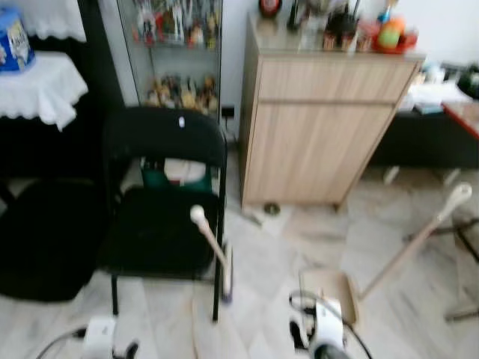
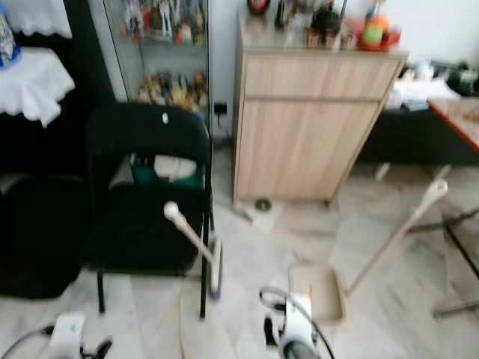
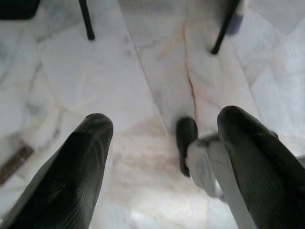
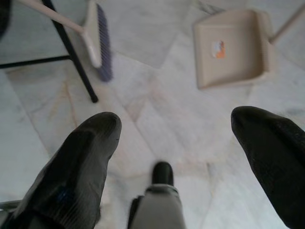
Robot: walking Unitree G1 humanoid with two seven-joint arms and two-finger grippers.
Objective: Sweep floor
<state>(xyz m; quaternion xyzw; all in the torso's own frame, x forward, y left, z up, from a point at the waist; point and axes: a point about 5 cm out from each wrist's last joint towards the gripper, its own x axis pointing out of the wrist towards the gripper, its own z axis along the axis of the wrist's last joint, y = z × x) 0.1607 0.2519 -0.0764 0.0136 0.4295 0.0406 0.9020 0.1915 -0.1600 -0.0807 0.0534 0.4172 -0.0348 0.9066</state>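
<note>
A: Status of tools? Broom (image 1: 213,250) leaning on near right leg of black folding chair (image 1: 161,202), head on floor (image 1: 262,262), handle tip up toward seat. Dustpan (image 1: 329,292) flat on floor to the right, long handle (image 1: 419,239) angled up and to the right.

B: Confirmed in right wrist view: broom head (image 4: 97,40) beside chair leg (image 4: 71,52), dustpan tray (image 4: 233,47) well apart from it, small orange scrap (image 4: 218,48) inside tray.

A: Claws? Left claw (image 3: 162,157) spread wide, nothing held, pointing at bare marble. Right claw (image 4: 174,143) likewise spread wide and empty, above floor between broom and dustpan.

B: Neither tool touched yet. Sweeping not begun, by the look of it.

A: Risks from here?

B: Broom balanced against chair leg only; a nudge to chair or handle likely to tip it flat. Reaching for handle from the near side risks catching chair frame. Dustpan handle slanting out to the right, near the frame of the worktop (image 1: 464,112); possible snag while turning.

A: Also small round object (image 1: 272,209) on floor at foot of wooden cabinet (image 1: 322,127), too blurred to identify; could roll under cabinet if swept carelessly.

B: Head views blurred; positions approximate. Cabinet top crowded with items, so a raised broom handle close to it risks knocking them off.
</note>
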